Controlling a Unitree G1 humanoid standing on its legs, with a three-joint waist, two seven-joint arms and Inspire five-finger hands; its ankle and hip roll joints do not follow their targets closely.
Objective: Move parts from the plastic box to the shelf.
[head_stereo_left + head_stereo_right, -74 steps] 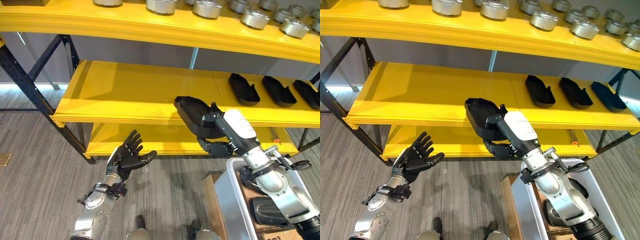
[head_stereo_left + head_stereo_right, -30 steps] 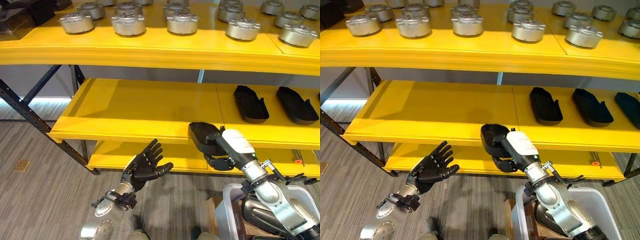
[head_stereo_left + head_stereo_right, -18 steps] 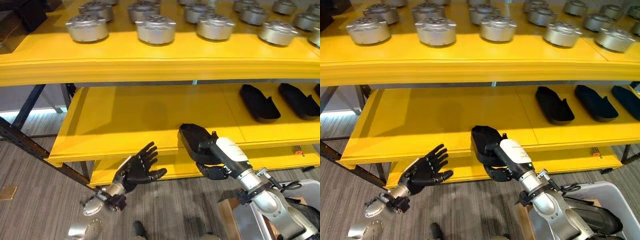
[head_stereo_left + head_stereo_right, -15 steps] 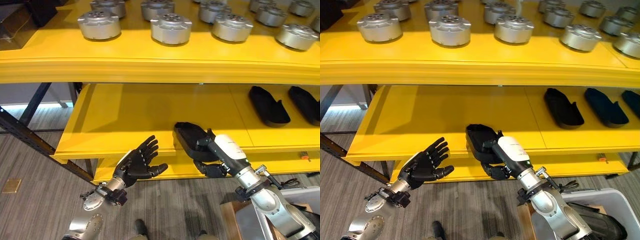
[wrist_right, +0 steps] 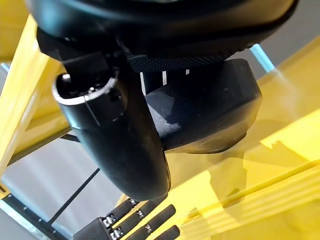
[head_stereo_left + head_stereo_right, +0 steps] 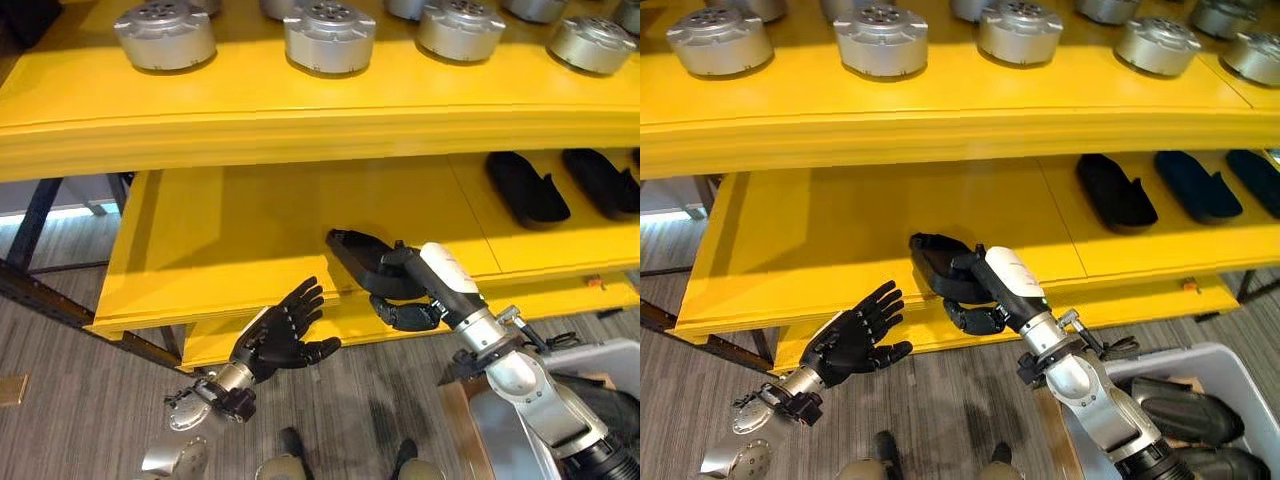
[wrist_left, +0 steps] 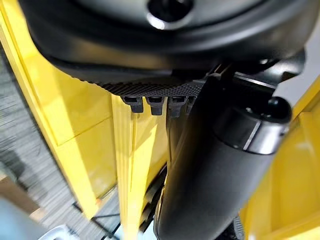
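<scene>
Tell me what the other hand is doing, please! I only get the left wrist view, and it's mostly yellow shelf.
Observer: The right hand grips a black part at the front edge of the middle shelf.
Operator: Is my left hand holding anything?
Observer: No, the left hand is open and empty, in front of the shelf.
Operator: Any parts up there already?
Observer: Yes, three more black parts lie further right on that shelf.
</scene>
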